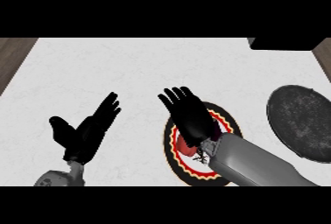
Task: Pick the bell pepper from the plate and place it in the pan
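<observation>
Right hand point(188, 114) hides most of the bell pepper point(185, 148) — pan point(302, 123) cut off.

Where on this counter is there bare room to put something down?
Bare counter runs above both hands, and between the plate and the pan. It is crowded at the plate, where the right hand covers the bell pepper. The left hand rests lower left.

White marbled counter point(129, 65), wood strip point(13, 57) along its left edge. Directly on it: dark plate point(223, 118) with red-yellow zigzag rim, near centre-right; dark round pan point(301, 122) at right, apart from the plate; black object point(284, 42) at far right corner.
</observation>
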Robot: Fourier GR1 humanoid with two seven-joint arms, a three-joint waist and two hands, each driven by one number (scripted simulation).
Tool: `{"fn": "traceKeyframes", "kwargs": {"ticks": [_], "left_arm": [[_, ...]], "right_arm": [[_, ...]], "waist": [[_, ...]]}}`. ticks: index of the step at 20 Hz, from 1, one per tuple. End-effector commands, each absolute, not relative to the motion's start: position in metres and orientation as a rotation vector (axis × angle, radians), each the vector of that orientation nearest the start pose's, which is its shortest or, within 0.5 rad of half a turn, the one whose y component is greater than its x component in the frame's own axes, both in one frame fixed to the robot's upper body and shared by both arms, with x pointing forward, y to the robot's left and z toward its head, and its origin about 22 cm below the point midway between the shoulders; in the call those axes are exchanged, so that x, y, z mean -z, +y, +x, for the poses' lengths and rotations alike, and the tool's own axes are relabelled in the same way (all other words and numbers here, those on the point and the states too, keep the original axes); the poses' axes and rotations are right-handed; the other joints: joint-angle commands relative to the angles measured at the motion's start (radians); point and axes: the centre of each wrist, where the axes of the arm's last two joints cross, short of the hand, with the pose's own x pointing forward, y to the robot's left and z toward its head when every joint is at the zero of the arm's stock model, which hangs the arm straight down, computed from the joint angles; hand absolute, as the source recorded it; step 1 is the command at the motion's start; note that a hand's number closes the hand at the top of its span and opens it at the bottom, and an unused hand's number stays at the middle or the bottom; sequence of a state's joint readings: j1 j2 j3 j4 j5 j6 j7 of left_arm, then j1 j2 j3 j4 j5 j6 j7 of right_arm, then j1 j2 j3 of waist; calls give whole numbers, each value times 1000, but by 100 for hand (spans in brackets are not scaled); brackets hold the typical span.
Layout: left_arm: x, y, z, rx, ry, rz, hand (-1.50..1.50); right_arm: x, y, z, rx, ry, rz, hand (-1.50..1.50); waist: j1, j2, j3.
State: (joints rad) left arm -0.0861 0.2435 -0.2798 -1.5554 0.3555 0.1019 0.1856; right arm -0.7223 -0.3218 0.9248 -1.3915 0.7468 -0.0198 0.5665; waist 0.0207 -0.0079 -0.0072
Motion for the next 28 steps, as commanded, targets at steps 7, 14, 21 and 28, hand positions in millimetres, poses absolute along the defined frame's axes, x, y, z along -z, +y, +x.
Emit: {"fn": "traceKeyframes", "kwargs": {"ticks": [7,14,21,28], "left_arm": [[-11,213,250,110,-1351,-237,0],[-19,206,264,114,-1359,-240,0],[-14,208,259,123,-1347,-248,0],[-20,203,265,121,-1363,-262,0]], "right_arm": [[-47,31,259,-1939,-674,-1236,-150],[-26,24,271,-2006,-292,-1231,-150],[-12,19,265,-1904,-225,-1242,-150],[-10,25,255,-1918,-213,-1367,-150]], "waist": [[15,4,1],[17,8,3],[29,6,5],[15,3,6]]}}
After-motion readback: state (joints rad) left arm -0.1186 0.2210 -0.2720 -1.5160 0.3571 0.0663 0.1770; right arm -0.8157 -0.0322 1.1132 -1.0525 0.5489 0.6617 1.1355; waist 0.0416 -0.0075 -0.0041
